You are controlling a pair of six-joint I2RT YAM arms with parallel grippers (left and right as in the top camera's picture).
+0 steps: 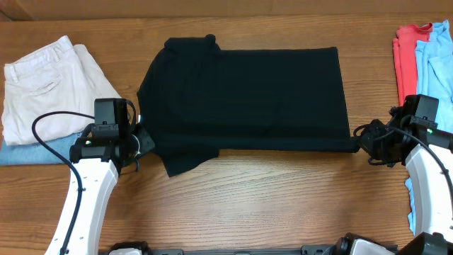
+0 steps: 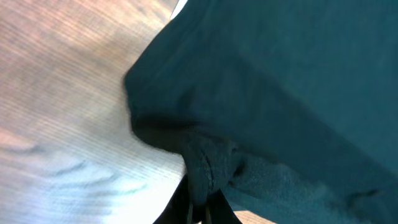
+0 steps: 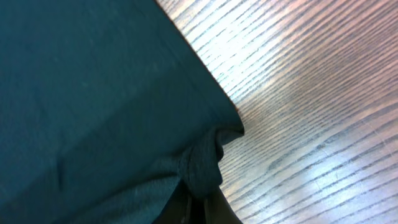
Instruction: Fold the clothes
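Left gripper (image 1: 145, 139): tips gone, buried in a pinched wad of the black shirt (image 1: 248, 99); the left wrist view is blurred right there.
Right gripper (image 1: 361, 140): same again, tips lost under the bunched corner.
Blue jeans (image 1: 32, 153): mostly hidden beneath the cream trousers (image 1: 46, 85), only an edge peeking out.
Red garment (image 1: 409, 57): partly covered by the light blue garment (image 1: 437, 71).
Light blue garment: sliced off by the right edge.

— How is the light from overhead?
— Bright and even. The wooden surface (image 1: 283, 198) is sharp, its grain clear, and the black shirt (image 1: 248, 99) is so dark that its folds barely show. A thin soft shadow runs along its near edge.
— And the wrist views?
— Softer. On the left wrist, pale glare washes out the wood at lower left and the nearest cloth blurs. On the right wrist, bright streaks follow the grain, and the cloth looks grainy and teal-tinted.
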